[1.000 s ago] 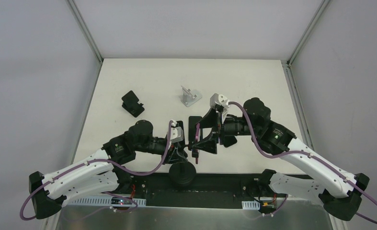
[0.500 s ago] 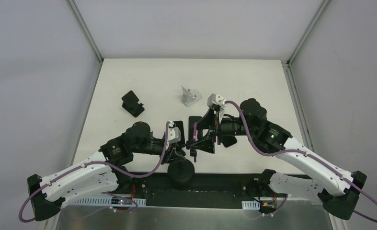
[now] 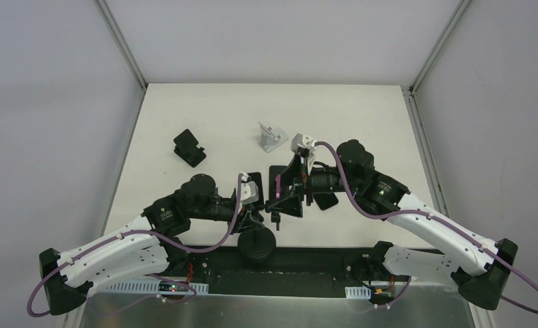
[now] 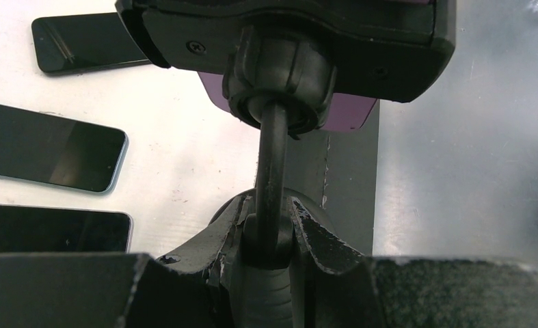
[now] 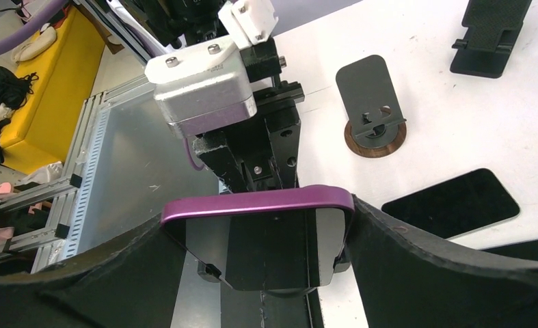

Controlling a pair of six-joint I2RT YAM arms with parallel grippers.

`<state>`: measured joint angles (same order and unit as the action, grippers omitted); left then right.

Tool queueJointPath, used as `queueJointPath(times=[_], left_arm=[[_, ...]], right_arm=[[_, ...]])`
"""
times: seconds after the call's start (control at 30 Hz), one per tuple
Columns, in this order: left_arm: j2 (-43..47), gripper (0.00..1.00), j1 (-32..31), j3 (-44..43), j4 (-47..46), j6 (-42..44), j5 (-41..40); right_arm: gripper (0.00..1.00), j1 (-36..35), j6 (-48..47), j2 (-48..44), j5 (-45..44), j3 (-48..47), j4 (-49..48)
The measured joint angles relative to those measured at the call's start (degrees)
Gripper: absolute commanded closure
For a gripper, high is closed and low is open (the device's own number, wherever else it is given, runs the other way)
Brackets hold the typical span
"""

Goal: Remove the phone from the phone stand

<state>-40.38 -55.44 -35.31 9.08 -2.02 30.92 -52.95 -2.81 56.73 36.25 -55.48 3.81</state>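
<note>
one upright phone (image 5: 262, 239), screen facing right

Top view high, looking down; both wrist views close, facing phone stand (image 4: 273, 164) from opposite sides.

Close-up of the left gripper (image 4: 269, 236) clamped around the black stem of the phone stand (image 4: 274, 164), the purple phone (image 4: 353, 113) cradled above, dark phones (image 4: 47, 147) lying left.

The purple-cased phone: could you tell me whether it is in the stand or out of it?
In: the phone sits clamped in the cradle of the phone stand, with the right gripper straddling its edges.
</note>
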Motion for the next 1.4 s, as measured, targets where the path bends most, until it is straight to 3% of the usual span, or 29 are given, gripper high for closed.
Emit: queueJointPath(times=[0.27, 0.47, 0.53, 0.63, 0.8, 0.87, 0.9, 1.4], left_arm=[[0.02, 1.0, -0.02, 0.0, 0.48, 0.17, -1.49], [0.37, 1.0, -0.04, 0.0, 0.46, 0.17, -2.6], [0.44, 1.0, -0.09, 0.0, 0.5, 0.17, -3.02], [0.52, 0.82, -0.13, 0.0, 0.72, 0.15, -3.63], [1.25, 0.53, -0.09, 0.04, 0.07, 0.09, -6.54], [2.08, 0.17, -0.04, 0.04, -1.64, 0.07, -7.93], [2.54, 0.03, -0.04, 0.04, -2.38, 0.13, -8.63], [4.66, 0.01, -0.07, 0.28, -4.28, 1.49, -5.86]], right_arm=[[0.25, 0.13, 0.44, 0.11, 0.55, 1.03, -0.76], [0.44, 0.22, -0.02, 0.11, 0.81, 1.03, -1.07], [0.55, 0.26, -0.61, 0.13, 1.29, 1.03, -1.11], [0.79, 0.5, -1.66, 0.35, 2.47, 1.03, -1.09], [0.83, 0.59, -3.37, 1.22, 2.8, 0.59, 0.07], [1.0, 0.42, -4.28, 1.84, 2.78, 0.59, 1.55], [1.0, 0.42, -4.79, 2.19, 2.78, 0.59, 2.23], [1.0, 0.24, -10.73, 2.6, -0.2, 0.85, 0.94]])
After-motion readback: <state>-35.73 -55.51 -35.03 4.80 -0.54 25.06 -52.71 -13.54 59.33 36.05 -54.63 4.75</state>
